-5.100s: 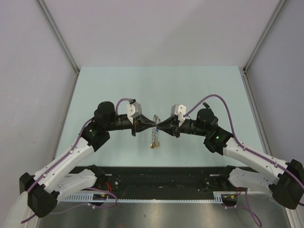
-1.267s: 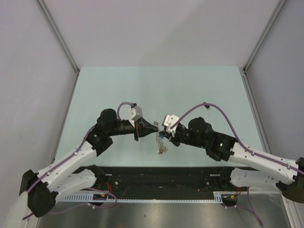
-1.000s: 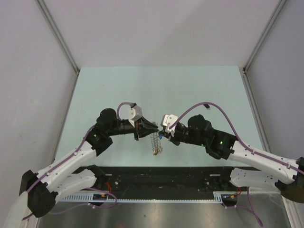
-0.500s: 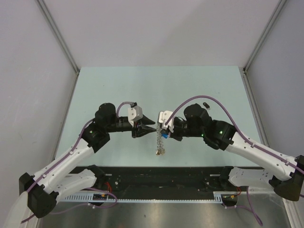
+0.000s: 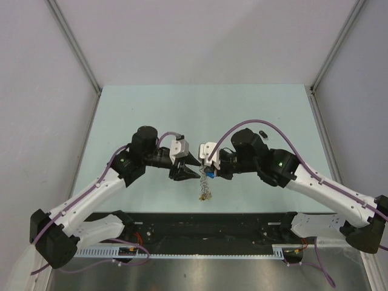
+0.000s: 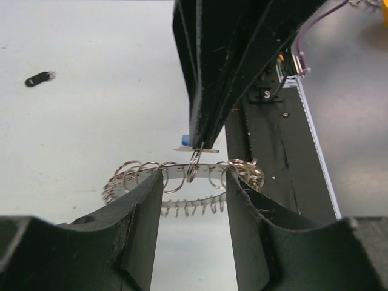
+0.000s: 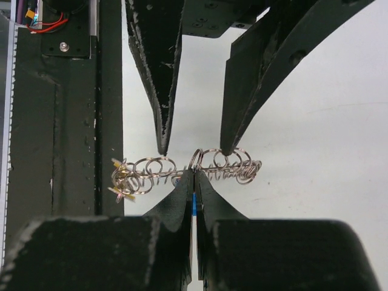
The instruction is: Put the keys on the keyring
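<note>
The keyring (image 7: 200, 165), a coil of silvery wire loops, hangs from the tips of my right gripper (image 7: 194, 173). That gripper is shut on the blue key (image 7: 193, 205), a blue sliver between its pads. The yellow key (image 7: 121, 177) sits among the loops at one end of the ring. My left gripper (image 6: 193, 176) is open, its fingers (image 6: 145, 206) either side of the keyring (image 6: 176, 177) and not touching it. From above, the keyring (image 5: 205, 187) dangles between the left gripper (image 5: 193, 172) and the right gripper (image 5: 206, 171). The black key (image 5: 262, 133) lies alone on the table.
The pale green table (image 5: 151, 115) is walled at the back and both sides. A black rail (image 5: 206, 227) with cables runs along the near edge, close below the hanging ring. The black key (image 6: 39, 79) lies far from both grippers.
My left gripper has opened and let go of the keyring, which now hangs from the right gripper alone. Both wrists have shifted slightly toward the near edge.
</note>
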